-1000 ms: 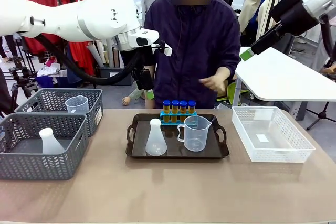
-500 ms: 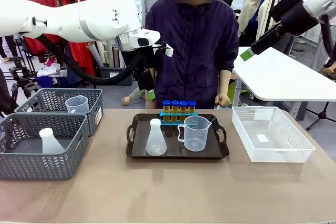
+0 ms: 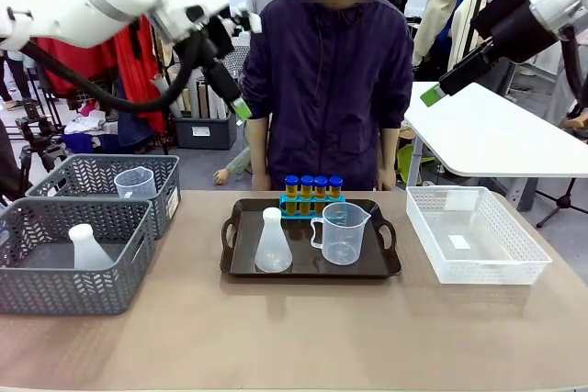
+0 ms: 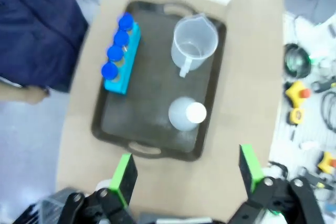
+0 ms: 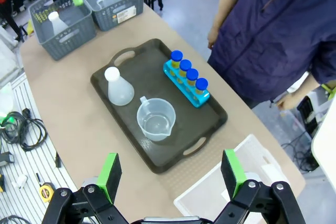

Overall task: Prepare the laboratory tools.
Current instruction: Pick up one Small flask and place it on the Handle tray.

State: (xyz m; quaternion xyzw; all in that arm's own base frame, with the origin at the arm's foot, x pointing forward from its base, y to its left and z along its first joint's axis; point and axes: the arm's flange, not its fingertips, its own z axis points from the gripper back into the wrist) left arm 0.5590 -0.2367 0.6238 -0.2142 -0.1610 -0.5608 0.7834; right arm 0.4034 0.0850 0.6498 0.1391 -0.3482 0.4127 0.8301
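A dark tray lies at the table's middle. On it stand a translucent white conical flask, a clear handled beaker and a blue rack of amber blue-capped tubes. My left gripper hangs high, left of the tray and above it. From its wrist it stands open over the tray's near rim, with the flask, beaker and rack beyond. My right gripper is raised at the upper right, open, looking down on the beaker, flask and rack.
Two grey mesh baskets stand at the left; one holds a second flask, the other a second beaker. A white mesh basket sits right of the tray. A person stands at the far edge, hands down.
My left arm has swung up and to the left, away from above the tray's far side. The person's raised hand has dropped to the side.
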